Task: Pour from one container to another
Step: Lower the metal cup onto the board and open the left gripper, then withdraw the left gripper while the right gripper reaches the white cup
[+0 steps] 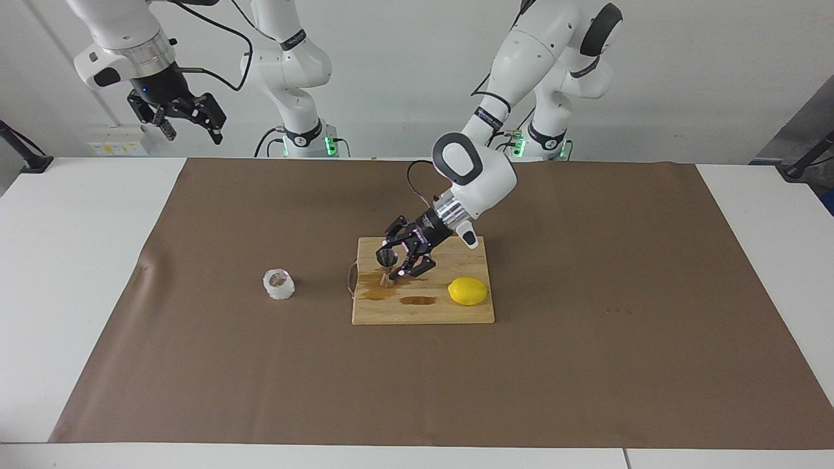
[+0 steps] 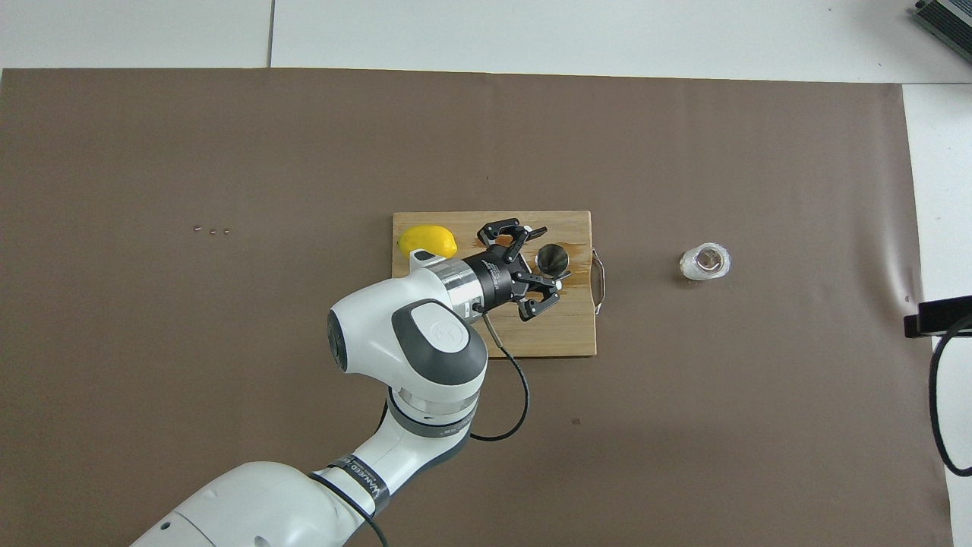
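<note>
Flanking upright jigger: left end effector, parted.

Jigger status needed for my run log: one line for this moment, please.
left gripper: open beside jigger | jigger: upright on board | cup: on mat | right gripper: waiting

White wall, white table (brown-covered)

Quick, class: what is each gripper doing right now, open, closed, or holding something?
Left gripper: open, fingers spread around the jigger standing on the cutting board.
Right gripper: open, empty, waiting raised above the table's edge.
</note>
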Robot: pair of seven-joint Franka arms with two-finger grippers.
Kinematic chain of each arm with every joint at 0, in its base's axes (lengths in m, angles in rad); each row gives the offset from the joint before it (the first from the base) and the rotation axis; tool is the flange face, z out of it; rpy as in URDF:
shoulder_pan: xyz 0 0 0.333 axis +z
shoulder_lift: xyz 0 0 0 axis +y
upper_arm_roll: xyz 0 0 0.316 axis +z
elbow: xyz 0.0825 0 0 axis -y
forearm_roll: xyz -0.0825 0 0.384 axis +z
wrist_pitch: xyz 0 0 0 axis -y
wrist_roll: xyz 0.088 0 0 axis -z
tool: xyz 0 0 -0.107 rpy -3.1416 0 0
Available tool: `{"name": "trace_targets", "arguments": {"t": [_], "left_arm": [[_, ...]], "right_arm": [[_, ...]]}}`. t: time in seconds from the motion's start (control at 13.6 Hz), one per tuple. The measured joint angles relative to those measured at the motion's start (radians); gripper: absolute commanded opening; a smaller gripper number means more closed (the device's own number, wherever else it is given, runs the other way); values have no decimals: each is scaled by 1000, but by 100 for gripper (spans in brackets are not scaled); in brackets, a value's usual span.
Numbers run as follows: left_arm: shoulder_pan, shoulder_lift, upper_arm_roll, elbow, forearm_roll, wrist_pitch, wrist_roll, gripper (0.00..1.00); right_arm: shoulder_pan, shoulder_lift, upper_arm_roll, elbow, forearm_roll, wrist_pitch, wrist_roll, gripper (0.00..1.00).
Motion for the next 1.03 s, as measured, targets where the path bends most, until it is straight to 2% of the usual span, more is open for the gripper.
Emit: {"name": "trace_targets", "arguments": {"t": [0.29,0.51,0.73,1.03], "left_arm": [[0,0,0,0,0,10,3,100],[0,0,0,-1,0,37,25,100],[-6,0,-1,-13,0,41,51,100],[-37,1,-3,-57,0,45,95,100]], "right_arm": [[1,-4,-1,-16,0,-4,0,100],[2,-26,0,-74,0,54,-53,100],[1,-34,-1,-126,0,172,-320,100],[-4,-33,-3,-152,0,266,-659,100]]}}
